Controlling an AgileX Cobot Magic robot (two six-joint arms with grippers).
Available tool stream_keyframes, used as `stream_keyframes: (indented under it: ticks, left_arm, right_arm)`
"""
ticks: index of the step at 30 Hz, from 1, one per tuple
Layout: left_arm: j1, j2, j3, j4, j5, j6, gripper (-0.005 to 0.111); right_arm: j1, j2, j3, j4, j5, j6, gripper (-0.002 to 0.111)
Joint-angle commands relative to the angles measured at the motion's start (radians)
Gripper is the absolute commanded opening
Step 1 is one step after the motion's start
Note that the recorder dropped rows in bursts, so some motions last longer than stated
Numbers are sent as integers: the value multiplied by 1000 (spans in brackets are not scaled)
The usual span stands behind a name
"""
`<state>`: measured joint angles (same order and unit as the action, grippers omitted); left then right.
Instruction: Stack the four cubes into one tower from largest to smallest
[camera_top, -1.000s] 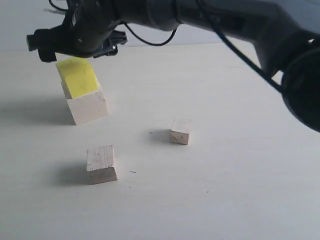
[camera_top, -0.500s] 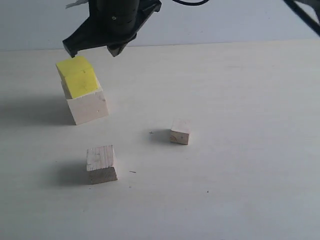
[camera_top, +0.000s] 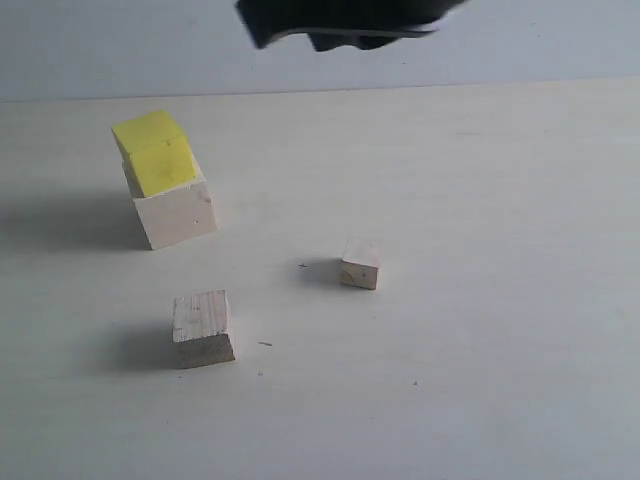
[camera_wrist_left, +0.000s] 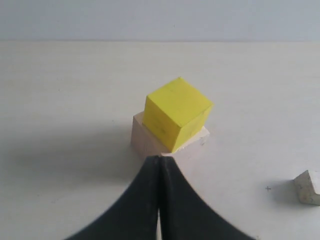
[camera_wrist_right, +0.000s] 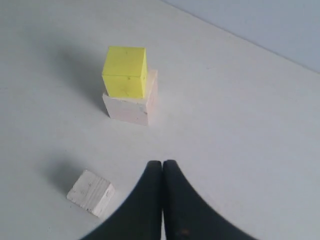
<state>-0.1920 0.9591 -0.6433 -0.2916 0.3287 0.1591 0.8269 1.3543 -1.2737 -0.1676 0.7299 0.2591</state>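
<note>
The bright yellow cube (camera_top: 155, 152) rests on the large wooden cube (camera_top: 178, 213) at the left, set toward its back-left corner. The medium wooden cube (camera_top: 202, 328) lies alone in front of that stack. The small wooden cube (camera_top: 360, 263) lies to the right of it. My right gripper (camera_wrist_right: 162, 162) is shut and empty, high above the table; only its dark body (camera_top: 340, 20) shows at the top of the exterior view. My left gripper (camera_wrist_left: 159, 159) is shut and empty, hovering short of the stack (camera_wrist_left: 177, 112). The left gripper is out of the exterior view.
The pale table (camera_top: 500, 350) ends at a light wall at the back. The right wrist view shows the stack (camera_wrist_right: 125, 71) and one wooden cube (camera_wrist_right: 91, 192), apparently the medium one. The small cube (camera_wrist_left: 309, 186) sits at the edge of the left wrist view.
My right gripper has left the yellow cube on the large cube, lifted and swung to the right, and its jaws have gone from open to shut. No cube has moved.
</note>
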Motion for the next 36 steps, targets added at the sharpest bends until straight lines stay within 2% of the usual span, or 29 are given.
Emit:
stream_keyframes:
  ticks: [1,10,16,19,28,36]
  left_arm:
    - [-5,87,3,-1,-13,-57,0]
    - [-5,350,3,-6,-133,-114,0]
    - [49,528,-22,-46,-217,-114,0]
    - [74,606,-66,-66,-219,-114,0]
    - [76,783,-222,-89,-174,-107,0]
    - [76,889,-326,-95,-121,21,0]
  right_arm:
    - [-2,-208,153,-54,26,68,0]
    - [-2,-544,320,-56,204,108,0]
    - [-2,-725,390,-52,270,108,0]
    - [-2,-798,431,-52,270,108,0]
    - [-2,-890,505,-57,270,101,0]
    - [-2,-890,529,-127,265,101,0]
